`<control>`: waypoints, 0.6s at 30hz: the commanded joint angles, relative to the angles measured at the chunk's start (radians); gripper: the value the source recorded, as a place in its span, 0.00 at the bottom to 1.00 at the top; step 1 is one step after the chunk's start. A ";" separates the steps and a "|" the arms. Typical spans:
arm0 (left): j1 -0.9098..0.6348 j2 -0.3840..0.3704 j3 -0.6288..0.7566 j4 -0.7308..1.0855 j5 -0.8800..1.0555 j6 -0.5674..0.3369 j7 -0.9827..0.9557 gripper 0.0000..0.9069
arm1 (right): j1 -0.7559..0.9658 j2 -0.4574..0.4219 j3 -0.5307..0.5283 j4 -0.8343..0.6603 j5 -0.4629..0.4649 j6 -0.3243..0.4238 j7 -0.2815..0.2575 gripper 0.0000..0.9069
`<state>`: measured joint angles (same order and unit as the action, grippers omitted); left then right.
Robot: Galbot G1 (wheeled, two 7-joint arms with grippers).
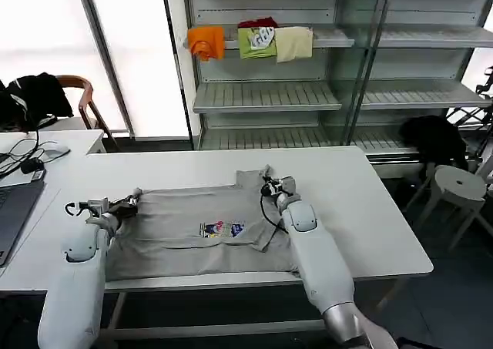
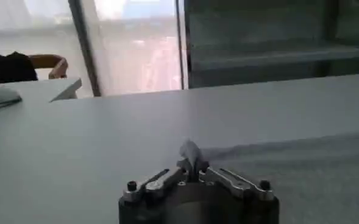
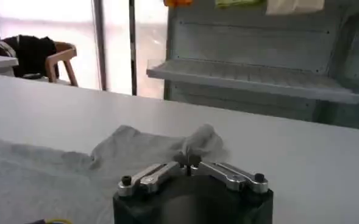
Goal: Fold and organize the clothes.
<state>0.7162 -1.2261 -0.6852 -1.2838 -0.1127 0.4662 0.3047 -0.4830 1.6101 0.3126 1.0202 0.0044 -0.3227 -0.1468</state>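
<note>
A: What have the grippers got?

B: The left gripper (image 2: 193, 172) has its fingers pressed together on a small peak of cloth at one far corner of the grey shirt (image 1: 202, 229). The right gripper (image 3: 189, 168) pinches a bunched fold at the other far corner, near the collar, where the fabric rises in a little hump.

A: And the shirt itself?

B: It lies mostly flat on the white table (image 1: 362, 203), towards the robot's edge, with the multicoloured chest print (image 1: 222, 229) facing up about midway between the two grippers. A flap on the right side is already turned over at an angle.

A: Why hold it at both far corners?

B: I'd judge it's to lift and draw the far edge evenly, so a fold comes over straight and not skewed.

A: How are the arms set?

B: Both reach forward from the near edge of the table, low over it, forearms flanking the shirt, the right one lying across its right side, wrists level with the cloth.
</note>
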 commanded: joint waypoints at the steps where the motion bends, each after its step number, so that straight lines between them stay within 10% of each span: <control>1: 0.058 0.027 -0.013 -0.169 -0.159 -0.017 -0.006 0.00 | -0.089 0.002 -0.047 0.316 0.080 -0.072 0.040 0.00; 18: 0.255 0.062 -0.068 -0.325 -0.312 -0.016 0.014 0.00 | -0.360 -0.156 -0.056 0.768 0.127 -0.242 0.064 0.00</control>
<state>0.8584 -1.1791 -0.7331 -1.5097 -0.3180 0.4560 0.3156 -0.6995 1.5779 0.2631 1.5153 0.1033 -0.4882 -0.0942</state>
